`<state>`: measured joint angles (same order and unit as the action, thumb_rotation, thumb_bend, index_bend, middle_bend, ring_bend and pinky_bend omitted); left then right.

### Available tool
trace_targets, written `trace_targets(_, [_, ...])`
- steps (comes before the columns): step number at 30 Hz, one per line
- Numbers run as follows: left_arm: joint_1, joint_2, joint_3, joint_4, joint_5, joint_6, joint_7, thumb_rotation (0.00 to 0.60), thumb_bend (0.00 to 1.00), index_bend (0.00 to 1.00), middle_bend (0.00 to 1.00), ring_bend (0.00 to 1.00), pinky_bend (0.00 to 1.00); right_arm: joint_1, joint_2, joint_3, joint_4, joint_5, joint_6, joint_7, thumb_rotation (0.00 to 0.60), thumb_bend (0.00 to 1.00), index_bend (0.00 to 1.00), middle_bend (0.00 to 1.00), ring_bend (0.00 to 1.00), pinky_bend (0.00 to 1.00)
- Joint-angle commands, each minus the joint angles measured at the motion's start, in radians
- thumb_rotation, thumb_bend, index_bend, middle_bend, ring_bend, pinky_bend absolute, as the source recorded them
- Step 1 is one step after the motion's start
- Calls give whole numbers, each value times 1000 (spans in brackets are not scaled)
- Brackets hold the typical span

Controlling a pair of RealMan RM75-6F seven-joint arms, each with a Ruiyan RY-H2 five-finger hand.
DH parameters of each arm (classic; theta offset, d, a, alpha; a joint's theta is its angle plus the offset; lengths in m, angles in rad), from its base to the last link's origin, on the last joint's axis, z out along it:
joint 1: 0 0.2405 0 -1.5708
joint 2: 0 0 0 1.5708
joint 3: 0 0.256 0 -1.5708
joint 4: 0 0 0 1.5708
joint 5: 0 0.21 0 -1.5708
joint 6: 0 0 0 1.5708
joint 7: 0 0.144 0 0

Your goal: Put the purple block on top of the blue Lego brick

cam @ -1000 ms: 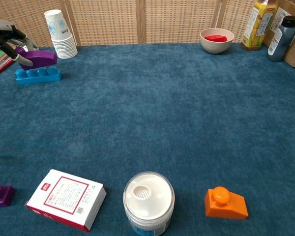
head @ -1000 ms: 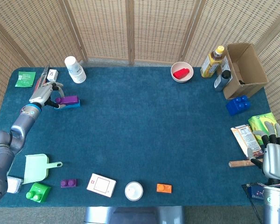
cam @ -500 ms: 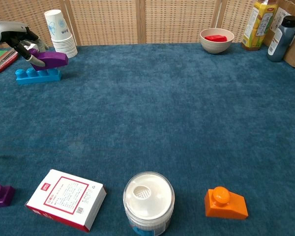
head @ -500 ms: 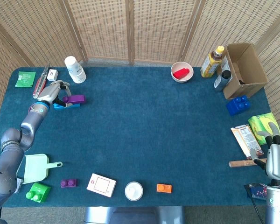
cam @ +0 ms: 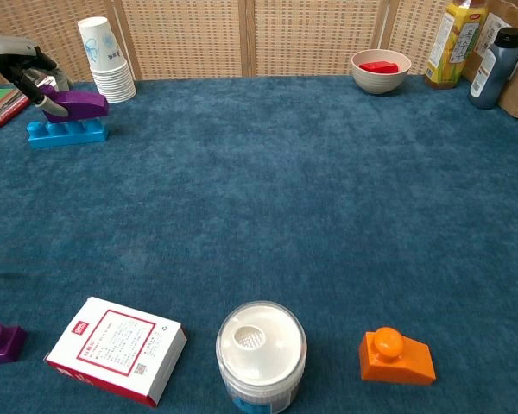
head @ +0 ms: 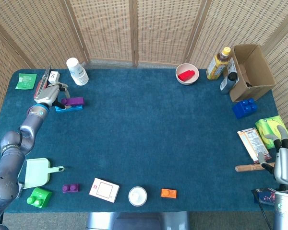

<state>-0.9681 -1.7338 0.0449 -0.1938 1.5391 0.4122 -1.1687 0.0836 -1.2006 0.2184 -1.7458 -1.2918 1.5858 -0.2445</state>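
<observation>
Purple rectangular block (cam: 79, 104): far-left of the blue-carpeted worktop (head: 149, 139), held at its left end by the left robot hand (head: 49, 93), directly above the flat blue studded Lego brick (cam: 67, 133); contact between them unclear. Long axis runs left-right, parallel to the brick, free end pointing right. Right robot hand (head: 284, 160): at the near-right edge, fingers spread, empty.

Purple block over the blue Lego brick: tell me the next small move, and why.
Probably lower it a little, then let go. The left hand holds the purple block above the light blue Lego brick; the chest view shows a slight gap between them, so it does not look seated.
</observation>
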Motion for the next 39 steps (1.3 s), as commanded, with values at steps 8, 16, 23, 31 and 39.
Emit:
trace_targets(8, [13, 0, -18, 12, -21, -32, 57, 600, 376, 754, 190, 0, 0, 0, 0, 0, -2, -1, 0, -2, 600, 283, 316, 135, 0, 0])
trace_targets(16, [16, -2, -35, 16, -38, -49, 95, 600, 377, 748, 188, 0, 0, 1, -1, 0, -3, -2, 0, -5, 600, 281, 316, 135, 0, 0])
trace_targets(23, [17, -10, -44, 10, -43, -49, 119, 600, 377, 736, 180, 0, 0, 0, 0, 0, -6, -2, 1, -4, 600, 281, 315, 135, 0, 0])
trace_targets(31, [15, -14, -48, 8, -45, -53, 133, 600, 377, 723, 174, 0, 0, -2, 1, 0, -8, -2, 3, -2, 600, 282, 315, 135, 0, 0])
trace_targets(39, [11, -19, -52, 8, -47, -58, 147, 600, 374, 667, 156, 0, 0, -2, 5, 1, -12, -5, 4, -1, 600, 280, 314, 135, 0, 0])
